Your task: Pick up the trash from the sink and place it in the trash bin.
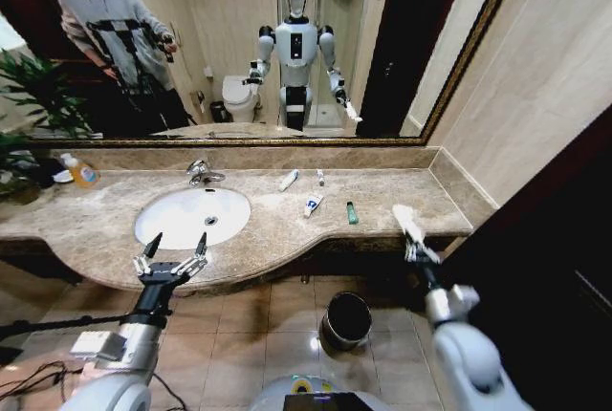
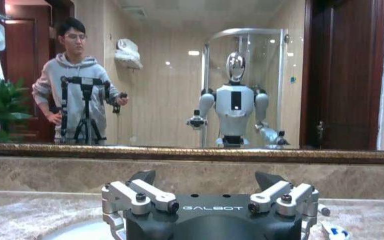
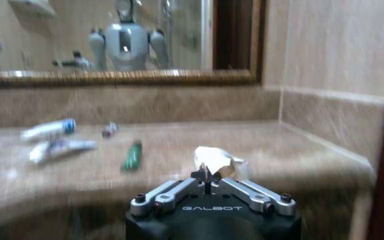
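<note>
- So, the right hand (image 1: 415,239) is pinched tight on a flat white wrapper (image 1: 406,221), holding it up off the near right edge of the desk (image 1: 105,225); from its wrist view the crumpled white piece (image 3: 219,162) stands up out of the fingertips, which are pressed together on it.
- The trash bin (image 1: 346,319) stands on the floor below and a bit left of that hand, its dark mouth open upward. I can't make out whether anything lies in it yet.
- The wrapper is not over the bin; the hand would have to come down and left to reach it, so I'd say this piece is lifted but not yet dropped.
- The left hand (image 1: 171,260) hangs spread wide at the near edge of the desk, just in front of the sink (image 1: 191,215), gripping nothing.
- The sink bowl itself looks bare apart from its drain.
- Left to do, by my reckoning: two white tubes (image 1: 289,180) (image 1: 313,205), a small white stick (image 1: 320,178) and a tiny green piece (image 1: 352,212) lie on the desk to the right of the sink.
- My guess is the job is in its early part, with most pieces waiting.
</note>
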{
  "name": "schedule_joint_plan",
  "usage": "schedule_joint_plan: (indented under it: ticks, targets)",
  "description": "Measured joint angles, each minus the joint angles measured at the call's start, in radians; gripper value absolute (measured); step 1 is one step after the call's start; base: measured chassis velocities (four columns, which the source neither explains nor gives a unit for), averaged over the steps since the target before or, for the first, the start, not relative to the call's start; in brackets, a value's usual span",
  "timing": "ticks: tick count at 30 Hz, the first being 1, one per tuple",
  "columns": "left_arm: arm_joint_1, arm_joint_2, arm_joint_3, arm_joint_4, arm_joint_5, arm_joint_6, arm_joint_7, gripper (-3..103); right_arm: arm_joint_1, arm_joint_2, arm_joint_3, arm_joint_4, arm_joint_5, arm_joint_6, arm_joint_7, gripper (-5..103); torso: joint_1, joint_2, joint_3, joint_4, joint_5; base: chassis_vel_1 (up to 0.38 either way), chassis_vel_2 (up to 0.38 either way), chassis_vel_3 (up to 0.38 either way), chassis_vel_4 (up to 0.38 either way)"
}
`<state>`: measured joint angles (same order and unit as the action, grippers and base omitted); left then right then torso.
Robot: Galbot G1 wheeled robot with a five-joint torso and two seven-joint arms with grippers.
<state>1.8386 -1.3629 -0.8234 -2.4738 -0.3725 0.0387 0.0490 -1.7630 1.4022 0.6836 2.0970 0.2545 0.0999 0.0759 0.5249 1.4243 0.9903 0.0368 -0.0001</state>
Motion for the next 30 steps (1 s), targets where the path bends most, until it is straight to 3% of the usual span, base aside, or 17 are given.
schedule_joint_plan:
  ticks: [2, 7, 11, 13, 15, 21, 30]
  targets:
    - [0.0, 0.0, 0.0, 0.0, 0.0, 0.0, 0.0, 100, -0.061, 0.041, -0.001, -0.017, -0.017, 0.049, -0.016, 0, 0.0, 0.0, 0.0, -0.0001, 0.0, 0.0, 0.0, 0.0, 0.0]
    - [0.0, 0.0, 0.0, 0.0, 0.0, 0.0, 0.0, 100, -0.138, 0.069, -0.018, -0.07, -0.037, 0.137, -0.032, 0, 0.0, 0.0, 0.0, -0.0002, -0.0001, 0.0, 0.0, 0.0, 0.0]
    - [0.0, 0.0, 0.0, 0.0, 0.0, 0.0, 0.0, 100, -0.152, 0.081, -0.054, -0.242, -0.109, 0.227, -0.046, 0, 0.0, 0.0, 0.0, -0.0001, -0.0001, 0.0, 0.0, 0.0, 0.0]
    - [0.0, 0.0, 0.0, 0.0, 0.0, 0.0, 0.0, 100, -0.143, 0.084, -0.055, -0.275, -0.123, 0.235, -0.048, 0, 0.0, 0.0, 0.0, -0.0001, -0.0001, 0.0, 0.0, 0.0, 0.0]
    - [0.0, 0.0, 0.0, 0.0, 0.0, 0.0, 0.0, 100, -0.091, 0.091, -0.059, -0.421, -0.17, 0.263, -0.052, 0, 0.0, 0.0, 0.0, -0.0001, 0.0003, 0.0, 0.0, 0.0, 0.0]
    - [0.0, 0.0, 0.0, 0.0, 0.0, 0.0, 0.0, 100, 0.058, 0.084, -0.082, -0.684, -0.215, 0.255, -0.072, 0, 0.0, 0.0, 0.0, 0.0, 0.0001, 0.0, 0.0, 0.0, 0.0]
    - [0.0, 0.0, 0.0, 0.0, 0.0, 0.0, 0.0, 100, 0.26, 0.099, -0.097, -0.929, -0.308, 0.269, -0.079, 0, 0.0, 0.0, 0.0, 0.0001, 0.0002, 0.0, 0.0, 0.0, 0.0]
